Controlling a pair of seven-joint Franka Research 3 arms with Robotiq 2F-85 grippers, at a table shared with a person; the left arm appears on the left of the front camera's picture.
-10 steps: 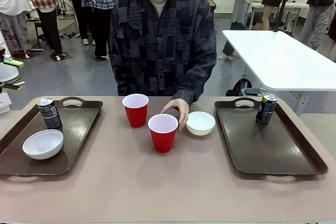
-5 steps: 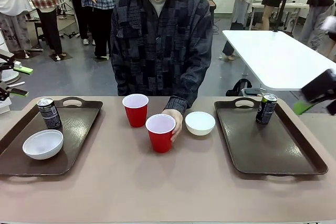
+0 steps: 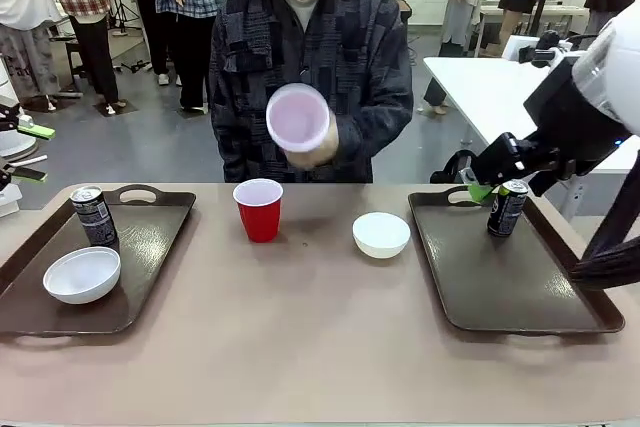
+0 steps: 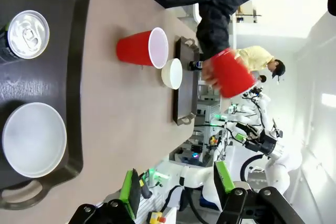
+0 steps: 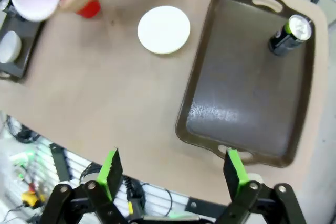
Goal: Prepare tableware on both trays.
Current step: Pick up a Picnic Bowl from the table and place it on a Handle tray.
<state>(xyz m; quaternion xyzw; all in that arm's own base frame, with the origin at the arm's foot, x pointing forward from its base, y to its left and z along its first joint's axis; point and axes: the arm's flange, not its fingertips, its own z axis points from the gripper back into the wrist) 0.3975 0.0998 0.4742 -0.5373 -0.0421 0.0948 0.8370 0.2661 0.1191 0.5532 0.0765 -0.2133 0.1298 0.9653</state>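
Jaws, right gripper: spread wide, nothing between; poised high above the near edge of the right tray. Jaws, left gripper: parted, empty; off the left end of the desk, beside the left tray.

Left tray, desk's left end: left can upright at far left corner; left bowl toward near edge. No cup aboard.

Right tray, desk's right end: right can upright by far edge, next to the handle cut-out. No bowl or cup aboard.

Desk, middle, toward far edge: standing cup upright; loose bowl to its right, near the right tray's left rim, not touching.

Raised cup: off the desk, in the person's hand, tilted, white inside turned toward the robot's side, above the far edge.

Hazards, as judged:
- Raised cup, apparently on offer: drop onto the desk if let go before a firm grasp.
- Thin plastic wall: likely to buckle or pop free under a hard clench.
- Right can, slim and tall: easily toppled by a low sweep of the right arm across the tray.
- Standing cup, light and empty: easily tipped by a brush from either arm or the person's sleeve.

Markings: pale print on both cans, too small to read. No legible writing on cups, bowls or trays.
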